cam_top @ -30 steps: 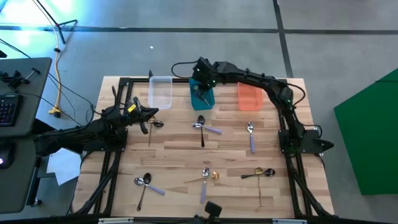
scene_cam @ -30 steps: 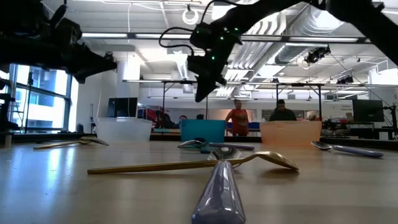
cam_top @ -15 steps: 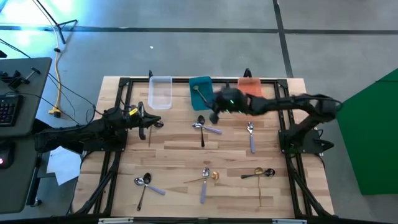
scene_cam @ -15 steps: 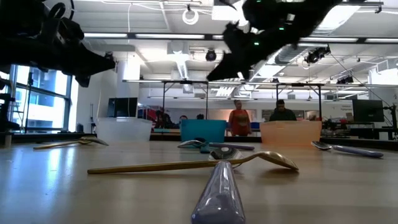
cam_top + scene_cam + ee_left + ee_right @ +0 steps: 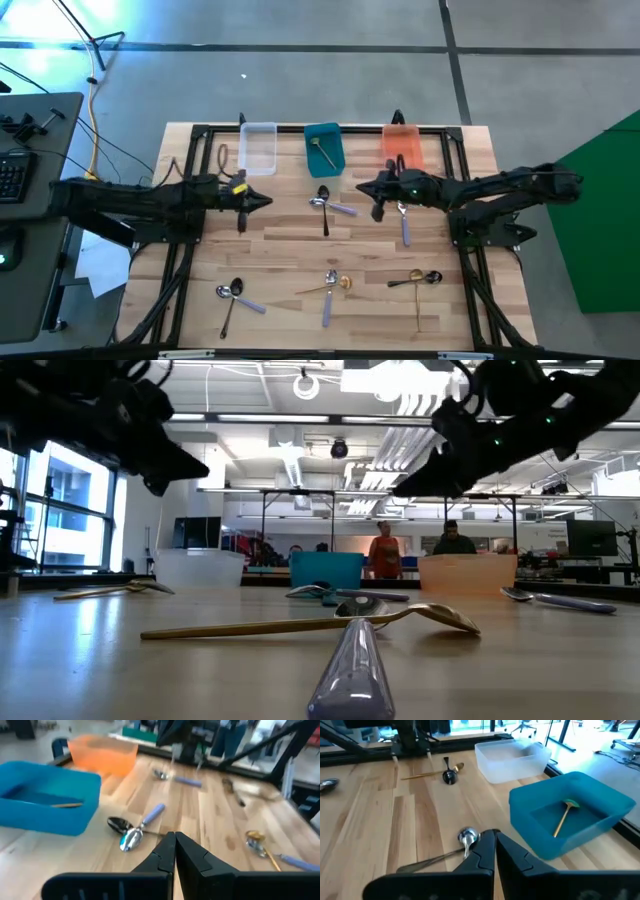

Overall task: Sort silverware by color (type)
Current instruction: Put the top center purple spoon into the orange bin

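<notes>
The right pincer (image 5: 374,190) hovers closed and empty above the worktop (image 5: 280,250), a silver spoon (image 5: 403,219) just beside it. The left pincer (image 5: 262,201) is likewise closed and empty. Beyond the right pincer, a gold spoon (image 5: 321,151) lies in the teal bin (image 5: 324,148). Remaining spoons lie scattered; several overlap, their finishes hard to distinguish. Two people (image 5: 384,555) stand in the room behind.
</notes>
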Robot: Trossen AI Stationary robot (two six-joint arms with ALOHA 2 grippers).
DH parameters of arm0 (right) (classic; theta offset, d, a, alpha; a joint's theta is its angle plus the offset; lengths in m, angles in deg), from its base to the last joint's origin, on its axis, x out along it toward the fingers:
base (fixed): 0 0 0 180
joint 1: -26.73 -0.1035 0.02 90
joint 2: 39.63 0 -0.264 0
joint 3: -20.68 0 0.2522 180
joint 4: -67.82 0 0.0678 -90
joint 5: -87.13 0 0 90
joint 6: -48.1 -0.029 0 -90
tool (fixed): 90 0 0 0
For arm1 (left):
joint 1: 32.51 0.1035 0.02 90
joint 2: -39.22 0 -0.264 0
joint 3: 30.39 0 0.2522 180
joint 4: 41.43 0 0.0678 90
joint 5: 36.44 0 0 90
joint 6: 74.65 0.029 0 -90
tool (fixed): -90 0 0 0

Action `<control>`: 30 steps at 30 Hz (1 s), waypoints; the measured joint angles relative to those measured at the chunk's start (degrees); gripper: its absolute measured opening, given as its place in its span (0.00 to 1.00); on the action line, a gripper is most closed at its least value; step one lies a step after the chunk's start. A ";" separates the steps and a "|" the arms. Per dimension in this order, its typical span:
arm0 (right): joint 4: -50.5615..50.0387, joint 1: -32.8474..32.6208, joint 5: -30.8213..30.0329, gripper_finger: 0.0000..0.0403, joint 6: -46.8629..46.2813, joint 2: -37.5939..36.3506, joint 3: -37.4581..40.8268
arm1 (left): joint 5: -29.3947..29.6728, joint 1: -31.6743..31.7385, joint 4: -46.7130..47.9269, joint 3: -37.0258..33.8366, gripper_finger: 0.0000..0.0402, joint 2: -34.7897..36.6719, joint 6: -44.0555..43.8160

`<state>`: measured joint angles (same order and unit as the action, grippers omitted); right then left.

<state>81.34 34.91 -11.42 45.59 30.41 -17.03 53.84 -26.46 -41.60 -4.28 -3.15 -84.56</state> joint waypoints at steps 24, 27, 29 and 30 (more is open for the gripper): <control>3.86 -6.86 -0.96 0.37 -10.07 12.88 -1.64 | 1.44 0.16 -30.31 9.78 0.01 -38.76 8.11; 2.98 -6.44 -0.96 0.43 -9.48 18.16 -5.32 | 0.84 1.04 -34.45 9.78 0.01 -41.30 8.13; 1.70 -5.96 -0.92 0.45 -9.47 21.38 -7.90 | -1.18 1.68 -37.00 9.76 0.01 -42.84 8.09; 0.90 -5.67 -0.94 0.45 -9.49 22.94 -9.27 | -2.03 1.93 -37.92 9.76 0.01 -43.55 8.09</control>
<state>82.24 29.24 -12.35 36.10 53.35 -26.30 51.81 -24.53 -79.52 5.48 -46.70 -76.47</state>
